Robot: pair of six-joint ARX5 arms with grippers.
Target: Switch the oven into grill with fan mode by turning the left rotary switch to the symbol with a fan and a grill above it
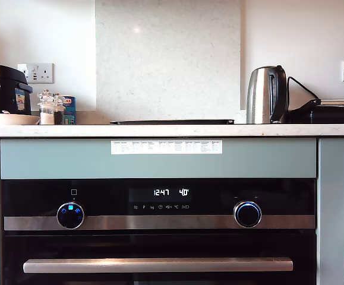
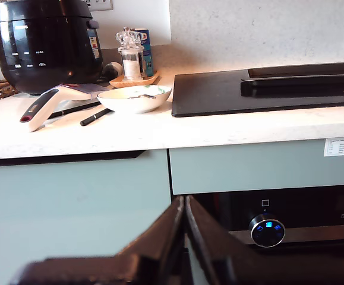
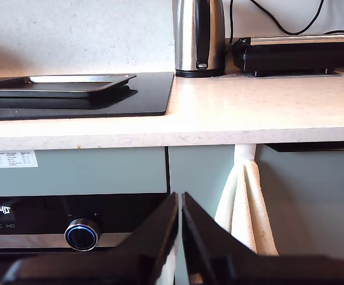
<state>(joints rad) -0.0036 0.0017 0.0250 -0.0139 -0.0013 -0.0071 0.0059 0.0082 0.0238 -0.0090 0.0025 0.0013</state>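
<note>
Oven (image 1: 160,237) fills the lower half of the exterior view, under the worktop (image 1: 172,130). Left switch (image 1: 70,215) sits at 8 o'clock from the display (image 1: 170,192), on the steel strip, blue icons lit on its face. Ringed knob (image 1: 247,214) sits at 4 o'clock from the display.

My first gripper (image 2: 185,205): jaws closed together, nothing held, well clear of the switch. My second gripper (image 3: 179,199): jaws closed together, nothing held.

Bowl (image 2: 134,98) on the worktop; contents unclear.

My first gripper (image 2: 183,205) and second gripper (image 3: 180,202): black, tapering fingers.
</note>
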